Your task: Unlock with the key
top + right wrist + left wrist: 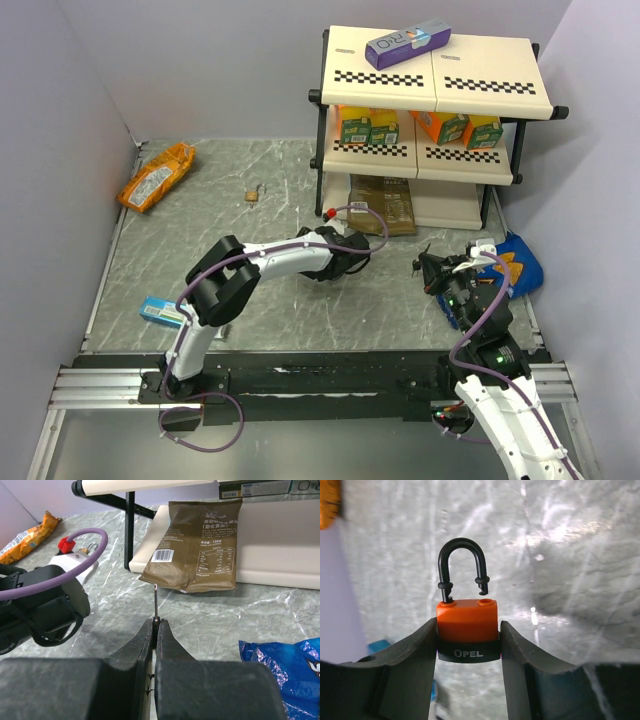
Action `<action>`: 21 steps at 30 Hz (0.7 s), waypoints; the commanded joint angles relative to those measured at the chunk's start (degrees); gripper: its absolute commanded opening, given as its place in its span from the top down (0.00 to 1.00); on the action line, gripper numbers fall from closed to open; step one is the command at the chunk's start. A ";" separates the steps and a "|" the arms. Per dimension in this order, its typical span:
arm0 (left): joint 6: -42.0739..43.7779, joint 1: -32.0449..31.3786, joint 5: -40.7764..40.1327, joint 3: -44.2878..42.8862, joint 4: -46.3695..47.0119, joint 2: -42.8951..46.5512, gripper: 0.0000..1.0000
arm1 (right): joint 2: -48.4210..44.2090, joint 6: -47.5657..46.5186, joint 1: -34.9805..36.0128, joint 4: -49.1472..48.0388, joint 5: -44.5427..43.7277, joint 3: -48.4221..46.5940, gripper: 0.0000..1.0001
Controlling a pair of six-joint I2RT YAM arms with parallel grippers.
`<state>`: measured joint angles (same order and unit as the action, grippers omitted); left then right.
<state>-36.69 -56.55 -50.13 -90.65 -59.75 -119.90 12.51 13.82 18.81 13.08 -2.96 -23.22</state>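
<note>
Unlocking is judged done, one shackle end being out of its hole: the orange-red plastic padlock with black shackle (467, 614) is pinched mid-surface by the left hand (468, 625), the thin silvery-bladed key (156, 600) by the right hand (155, 623) toward the right edge, and only release is called for.

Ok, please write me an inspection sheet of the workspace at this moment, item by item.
Surface: grey marbled table, no spill seen.
Job's things: orange padlock, one end of its shackle out of its hole; key, blade pointing out of the gripper.
Clutter: brass padlock, orange snack bag, blue box, blue bag, brown pouch.
Grippers: left gripper shut on orange padlock; right gripper shut on key.
Cables: purple cable loops above the left arm.
Surroundings: shelf rack with boxes; plain walls.
</note>
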 commanded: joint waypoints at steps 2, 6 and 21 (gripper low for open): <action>0.39 -1.19 -9.02 -3.21 -7.49 0.36 0.99 | 0.23 -0.47 -0.18 -1.66 0.06 -0.24 1.00; 1.18 -1.45 -10.60 -3.83 -9.33 -0.16 0.99 | 0.32 -0.55 -0.18 -1.66 0.24 -0.24 1.00; 17.26 4.34 13.02 0.65 14.90 11.78 0.99 | 2.25 3.75 -0.18 -5.51 12.17 2.47 1.00</action>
<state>-24.05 -55.99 -48.05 -89.73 -55.61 -116.86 12.84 14.57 18.81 12.25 0.97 -22.74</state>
